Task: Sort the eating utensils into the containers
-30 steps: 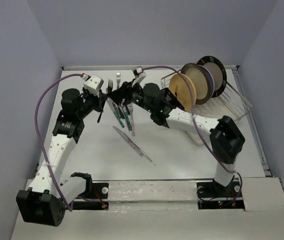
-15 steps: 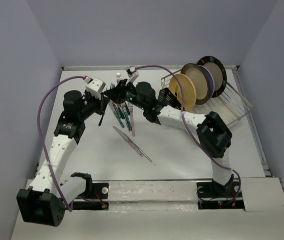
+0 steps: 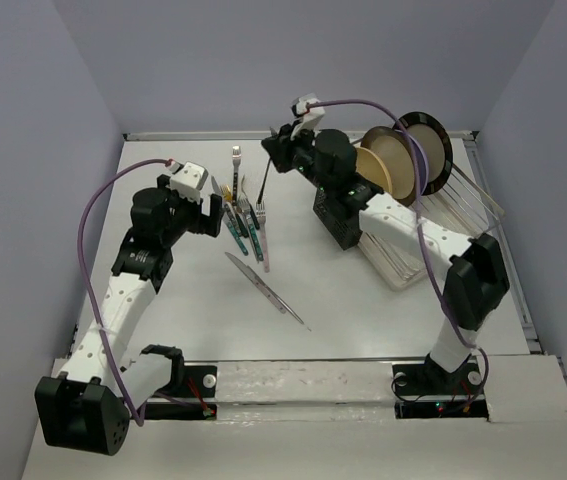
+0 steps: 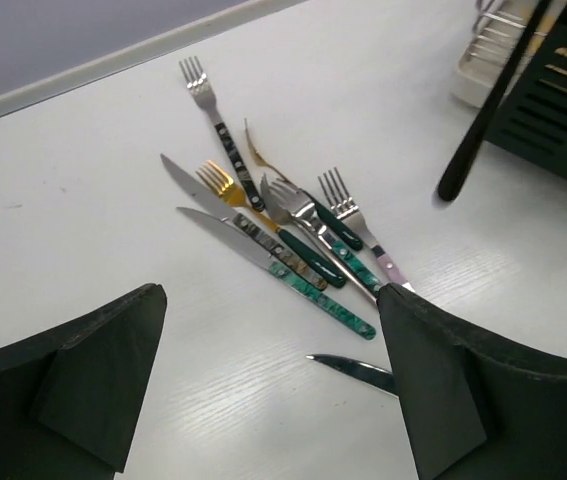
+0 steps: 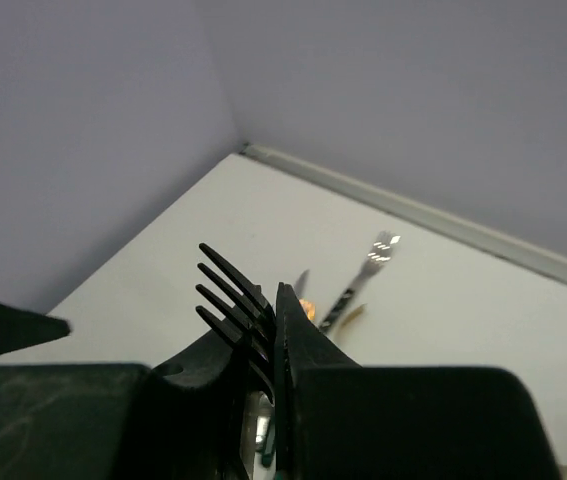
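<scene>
Because the right tool [image 3: 281,152] had pinched the black fork [image 4: 490,100] only by its neck, just below the tines, jaws nearly closed, with the handle dangling free above the far middle of the counter [image 3: 363,310], I judged the grip to be the weak point. A thin neck gives little to hold, and any quick swing toward the caddy [image 3: 340,214], just to the right, could let the fork pivot or slide out. A swaying handle might also strike the caddy's perforated wall or rim rather than drop into a compartment. The left tool [image 4: 271,300] stood wide open and empty over the pile of forks and knives [image 4: 288,225], which lay crossed and touching, left of the caddy. Closing there would catch nothing, as the jaws were still well above the pieces.
</scene>
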Robot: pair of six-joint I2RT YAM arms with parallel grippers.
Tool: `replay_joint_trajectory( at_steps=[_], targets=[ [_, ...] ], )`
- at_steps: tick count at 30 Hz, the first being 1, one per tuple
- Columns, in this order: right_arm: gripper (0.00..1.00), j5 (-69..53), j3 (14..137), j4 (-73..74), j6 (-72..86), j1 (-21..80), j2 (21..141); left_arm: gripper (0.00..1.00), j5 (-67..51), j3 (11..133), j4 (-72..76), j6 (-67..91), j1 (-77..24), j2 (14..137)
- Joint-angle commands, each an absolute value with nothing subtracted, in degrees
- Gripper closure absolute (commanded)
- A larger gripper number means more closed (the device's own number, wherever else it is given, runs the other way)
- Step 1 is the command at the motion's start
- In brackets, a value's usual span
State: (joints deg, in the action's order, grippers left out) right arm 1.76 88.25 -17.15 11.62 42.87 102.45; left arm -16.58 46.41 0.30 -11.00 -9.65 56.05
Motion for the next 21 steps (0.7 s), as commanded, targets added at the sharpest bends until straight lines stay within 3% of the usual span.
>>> replay_joint_trajectory(
  at_steps=[1,9,21],
  targets=[
    [1.0,11.3,90.6,-10.3,-2.7,38.5,98.1,0.01,-7.7,42.3,4.1,-13.4,-9.8,55.3],
    [1.0,23.2,91.2,-5.4,-10.8,34.6,99.8,0.01,-3.3,35.2,9.3,-15.7,-9.7,55.2],
    [1.0,25.0,89.6,-5.4,-12.0,33.3,100.1,0.01,-2.5,32.3,11.2,-16.3,-9.7,55.9]
  ],
)
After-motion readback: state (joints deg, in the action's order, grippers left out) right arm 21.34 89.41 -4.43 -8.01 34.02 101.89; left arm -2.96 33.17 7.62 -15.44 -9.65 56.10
